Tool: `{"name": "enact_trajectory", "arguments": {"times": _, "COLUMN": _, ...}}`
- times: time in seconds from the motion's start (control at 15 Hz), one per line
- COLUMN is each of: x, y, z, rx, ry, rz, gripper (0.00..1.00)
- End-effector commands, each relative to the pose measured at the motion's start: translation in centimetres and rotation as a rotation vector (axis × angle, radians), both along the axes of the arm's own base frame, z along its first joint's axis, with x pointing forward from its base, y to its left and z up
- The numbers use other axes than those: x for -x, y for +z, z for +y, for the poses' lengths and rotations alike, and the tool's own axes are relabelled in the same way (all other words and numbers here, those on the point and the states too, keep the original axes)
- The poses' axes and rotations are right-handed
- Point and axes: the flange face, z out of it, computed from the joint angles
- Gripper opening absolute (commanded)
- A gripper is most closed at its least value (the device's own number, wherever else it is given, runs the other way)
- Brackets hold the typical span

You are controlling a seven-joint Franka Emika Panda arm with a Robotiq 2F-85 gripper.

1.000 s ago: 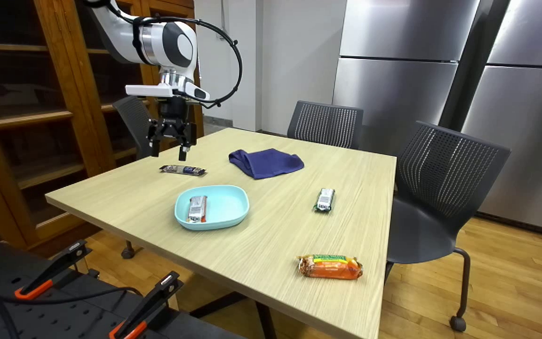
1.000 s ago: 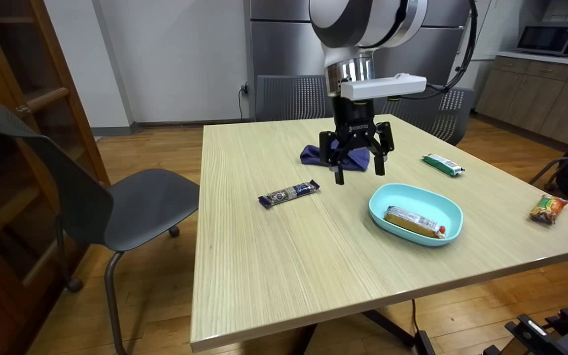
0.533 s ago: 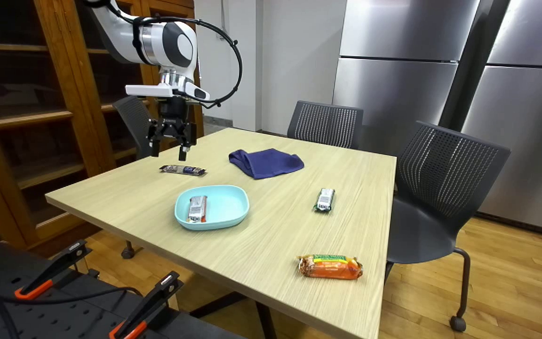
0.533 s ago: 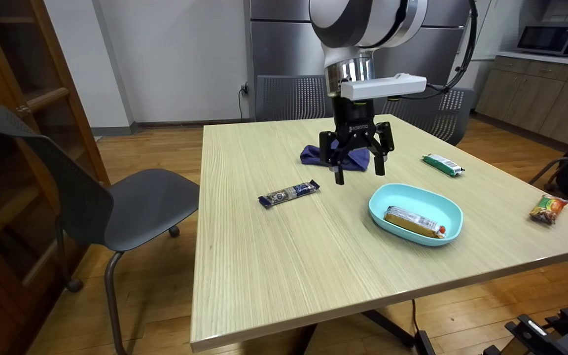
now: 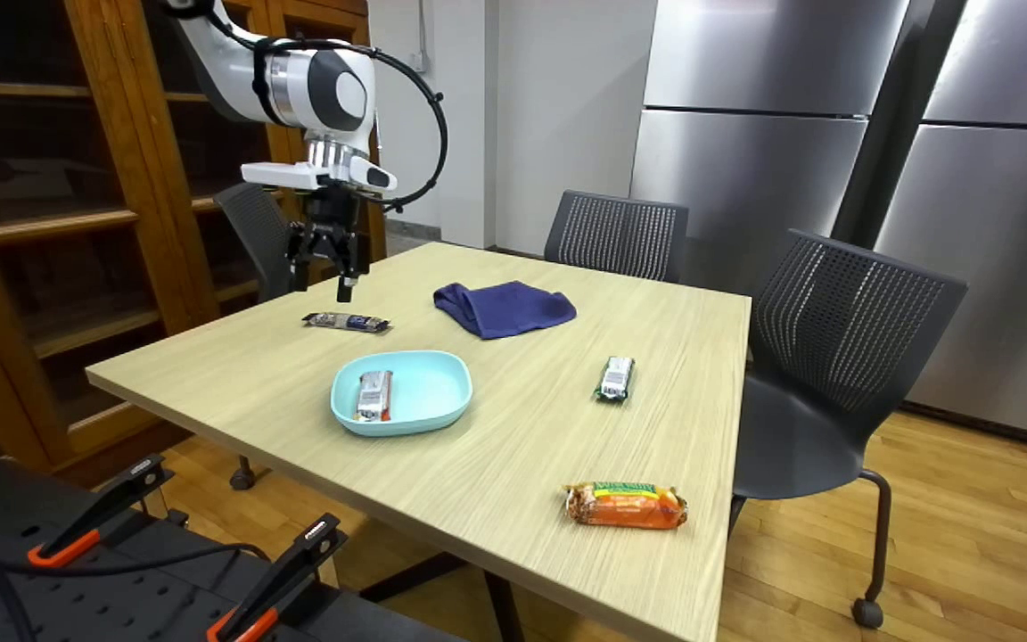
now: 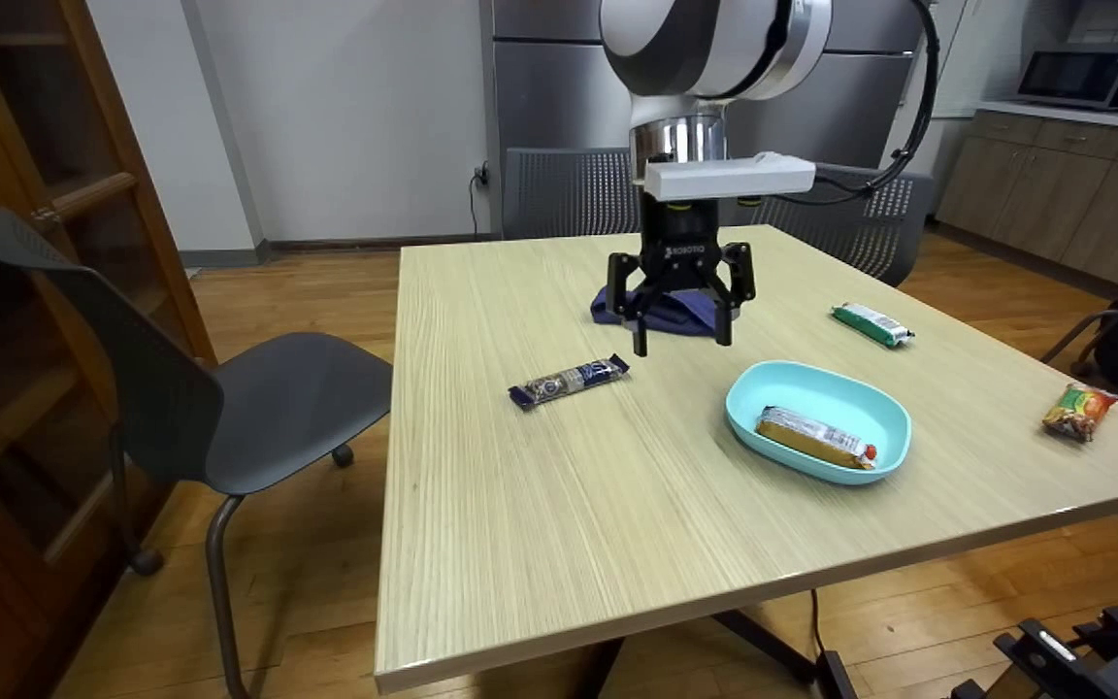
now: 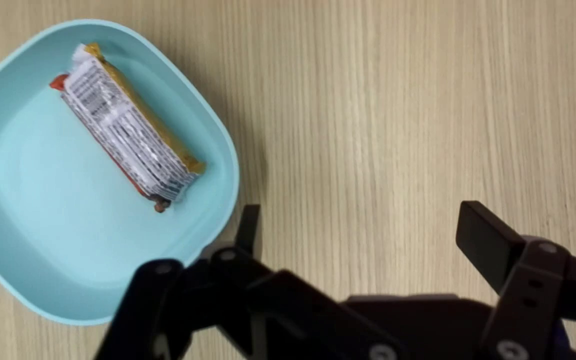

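Observation:
My gripper hangs above the table with its fingers spread and nothing between them. In the wrist view the gripper is seen against bare wood, its left finger beside the rim of the light blue bowl. Inside that bowl lies a snack bar with a white printed back and gold and red edges. A dark blue and silver bar lies flat on the table, left of the gripper in this exterior view. The folded navy towel is partly hidden behind the fingers.
A green and white bar and an orange snack packet lie farther off on the table. Dark chairs stand around it. A wooden glass-door cabinet rises behind the arm, and steel fridges stand at the back.
Over the last half second my gripper has turned a little and shifted slightly, leftward in an exterior view. Its fingers stay apart. The bowl, bars and towel have not moved.

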Motion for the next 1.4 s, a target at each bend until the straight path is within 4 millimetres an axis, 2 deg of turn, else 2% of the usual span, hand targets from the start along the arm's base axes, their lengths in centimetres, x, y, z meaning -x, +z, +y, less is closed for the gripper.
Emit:
{"name": "enact_trajectory", "arguments": {"times": 0.0, "x": -2.7, "y": -0.6, "z": 1.9, "rx": -0.009, "ry": -0.156, "rz": -0.085, "gripper": 1.0}}
{"name": "enact_trajectory", "arguments": {"times": 0.4, "x": -6.3, "y": -2.7, "z": 3.6, "rx": 0.028, "ry": -0.376, "rz": -0.156, "gripper": 1.0}}
{"name": "enact_trajectory", "arguments": {"times": 0.8, "x": -8.6, "y": -4.9, "z": 4.9, "rx": 0.071, "ry": -0.576, "rz": -0.138, "gripper": 1.0}}
{"name": "enact_trajectory", "arguments": {"times": 0.87, "x": -7.3, "y": -4.8, "z": 6.9, "rx": 0.082, "ry": -0.604, "rz": -0.145, "gripper": 1.0}}
{"name": "enact_trajectory", "arguments": {"times": 1.07, "x": -6.3, "y": -6.2, "z": 9.3, "rx": 0.112, "ry": -0.674, "rz": -0.156, "gripper": 1.0}}
{"name": "enact_trajectory", "arguments": {"times": 1.33, "x": -5.0, "y": -6.8, "z": 12.5, "rx": 0.139, "ry": -0.731, "rz": -0.164, "gripper": 1.0}}
